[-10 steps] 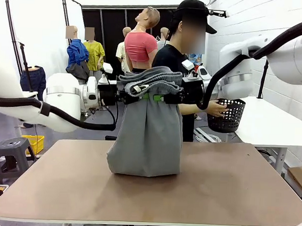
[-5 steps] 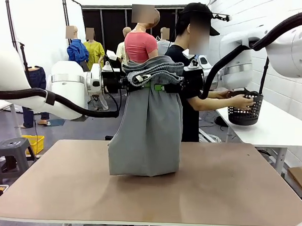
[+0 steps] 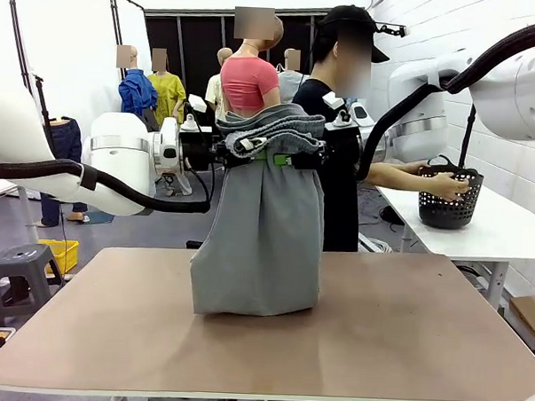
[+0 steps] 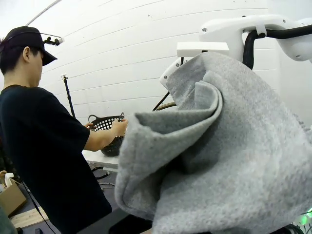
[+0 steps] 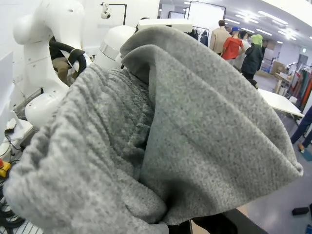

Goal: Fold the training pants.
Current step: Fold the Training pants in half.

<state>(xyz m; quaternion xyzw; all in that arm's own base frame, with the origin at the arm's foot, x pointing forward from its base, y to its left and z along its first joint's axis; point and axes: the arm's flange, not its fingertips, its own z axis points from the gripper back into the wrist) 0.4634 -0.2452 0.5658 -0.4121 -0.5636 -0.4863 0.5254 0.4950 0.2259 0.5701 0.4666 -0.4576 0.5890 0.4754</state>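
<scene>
**Pants held aloft between both grippers**

Front view: the pants (image 3: 259,231) hang in the air over the table (image 3: 404,331), gripped at their bunched top edge. The left gripper (image 3: 238,152) comes in from the left and the right gripper (image 3: 298,156) from the right; the two meet close together at the top of the cloth, with green pads showing just under the folds. Both sets of jaws are narrow, pinched onto the grey fabric. Above the jaws the waistband lies in rolled layers; below them the cloth drops straight down as a folded panel, and its bottom edge hangs above the tabletop near the middle. Behind the pants a person (image 3: 329,114) in a black shirt and cap stands turned to the side, a hand (image 3: 448,183) on a black basket (image 3: 449,204) set on a white table to the right of the jaws.

Left wrist view: grey fleece (image 4: 219,156) crowds the space right in front of the jaws, folded over itself in thick layers and hiding the fingers. Beyond the cloth, the white right arm (image 4: 243,29) rises at the top. To the left the person reaches to the basket (image 4: 107,134).

Right wrist view: the pants (image 5: 161,131) cover the jaws, a ribbed gathered band on the left and smooth fleece on the right. The white left arm (image 5: 48,53) stands behind the cloth.
</scene>
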